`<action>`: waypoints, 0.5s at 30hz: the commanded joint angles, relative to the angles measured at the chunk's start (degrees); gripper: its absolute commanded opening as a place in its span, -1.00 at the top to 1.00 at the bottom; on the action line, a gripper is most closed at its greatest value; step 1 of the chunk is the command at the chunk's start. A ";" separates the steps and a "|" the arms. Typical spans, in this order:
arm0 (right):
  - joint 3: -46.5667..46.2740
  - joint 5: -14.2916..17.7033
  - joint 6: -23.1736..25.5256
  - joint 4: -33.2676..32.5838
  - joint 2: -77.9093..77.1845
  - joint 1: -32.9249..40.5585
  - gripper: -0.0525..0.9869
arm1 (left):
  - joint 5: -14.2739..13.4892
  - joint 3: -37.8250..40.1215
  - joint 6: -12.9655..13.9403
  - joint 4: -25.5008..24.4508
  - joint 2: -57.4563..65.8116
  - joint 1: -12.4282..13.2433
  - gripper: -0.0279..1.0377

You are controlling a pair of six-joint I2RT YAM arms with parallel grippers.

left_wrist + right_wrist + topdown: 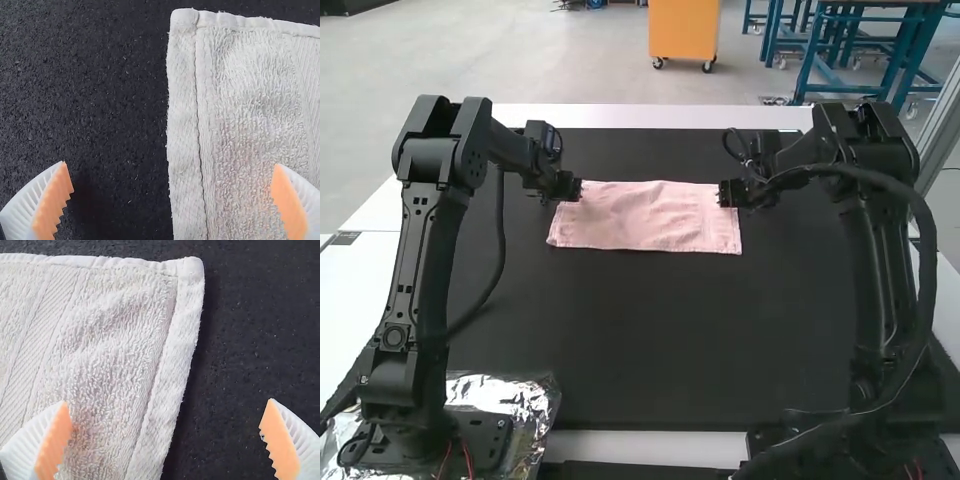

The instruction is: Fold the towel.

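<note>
Pink oblong terry towel [645, 216], white-ribbed left gripper [171, 164] at 9 o'clock, right gripper [167, 401] at 3, both spread, probably for edge grabs.

"What's the towel [650, 222] like?"

"Cloth, matt, with rough looped pile. The hem looks flatter, stitched, and there's a smoother ribbed woven band."

"And under it?"

"A black mat [650, 330], matt and finely pebbled. The table [620, 116] edging is white and smooth."

"The arms?"

"Left arm [430, 240] and right arm [865, 250] are smooth and black, with a low sheen. The fingers [22, 212] look like white ribbed plastic, their orange pads [55, 200] matt and toothed."

"Anything glossy?"

"The foil [480, 388]: crinkled, silvery metal, very shiny."
</note>
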 commanded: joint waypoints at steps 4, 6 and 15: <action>0.72 -8.25 1.64 -1.12 1.51 -0.69 0.95 | 0.10 0.93 1.00 0.73 1.45 0.81 0.90; 0.63 -9.48 1.47 -1.56 1.42 -0.86 0.95 | 1.77 0.84 1.09 0.73 1.18 1.16 0.90; 0.63 -10.10 1.91 -2.00 -2.88 -0.25 0.95 | 5.73 1.02 1.00 1.35 -2.86 1.42 0.90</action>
